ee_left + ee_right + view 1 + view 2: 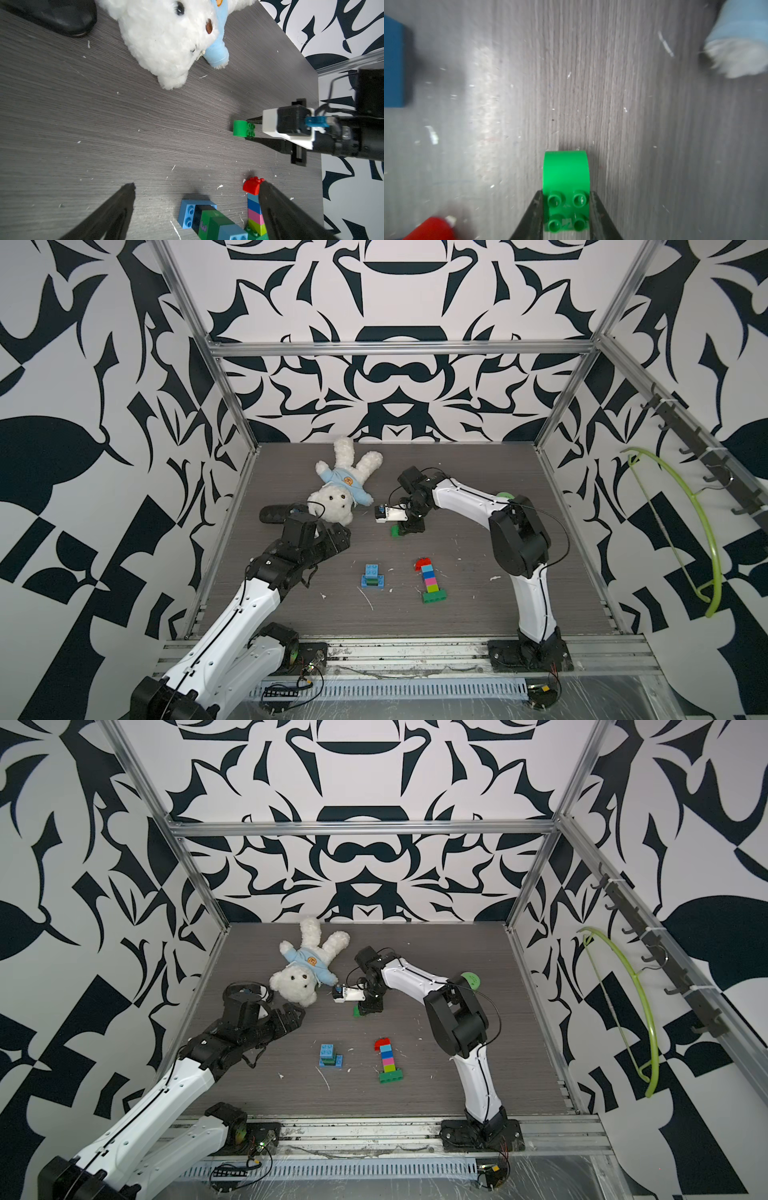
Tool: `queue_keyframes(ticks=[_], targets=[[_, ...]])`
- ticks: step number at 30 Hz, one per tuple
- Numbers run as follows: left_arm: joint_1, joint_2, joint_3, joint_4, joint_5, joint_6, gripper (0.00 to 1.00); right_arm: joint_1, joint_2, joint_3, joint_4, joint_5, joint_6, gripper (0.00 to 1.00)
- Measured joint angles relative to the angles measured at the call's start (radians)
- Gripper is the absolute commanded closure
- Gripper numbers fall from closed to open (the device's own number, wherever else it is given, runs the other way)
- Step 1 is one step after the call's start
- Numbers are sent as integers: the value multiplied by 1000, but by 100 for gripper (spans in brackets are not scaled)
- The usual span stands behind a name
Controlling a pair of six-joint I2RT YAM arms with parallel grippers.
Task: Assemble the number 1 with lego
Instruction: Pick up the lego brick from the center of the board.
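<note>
My right gripper (566,194) is shut on a green lego brick (566,172) with a rounded end, its fingers pressed against both smooth sides. That brick (395,531) is low over the table's middle, near the bear. A lego column (430,578) lies flat towards the front: red cap, light blue, blue, pink, lime, green base. To its left sits a small cluster of blue, black and green bricks (372,576). My left gripper (196,186) is open and holds nothing; it hovers at the table's left (336,539), with the cluster (205,218) just ahead of it.
A white teddy bear in a light blue shirt (340,493) lies at the back left, with a black oval object (276,514) beside it. A green round disc lies behind the right arm. A lime hanger (685,522) hangs on the right wall.
</note>
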Motion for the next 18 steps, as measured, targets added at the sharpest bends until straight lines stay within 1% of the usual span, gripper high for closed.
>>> queue_keyframes(ticks=[6,10,14,18], targets=[[1,-26,0,-3,-1,-31,2,6,-172,-9,-14,-31,87,80],[3,-66,-2,-8,0,-61,2,35,-280,-35,-19,-46,159,80],[4,-93,-7,-22,-1,-89,2,106,-347,-68,-37,-49,228,80],[5,-119,-18,-24,-5,-118,2,207,-386,-95,-59,-35,300,81]])
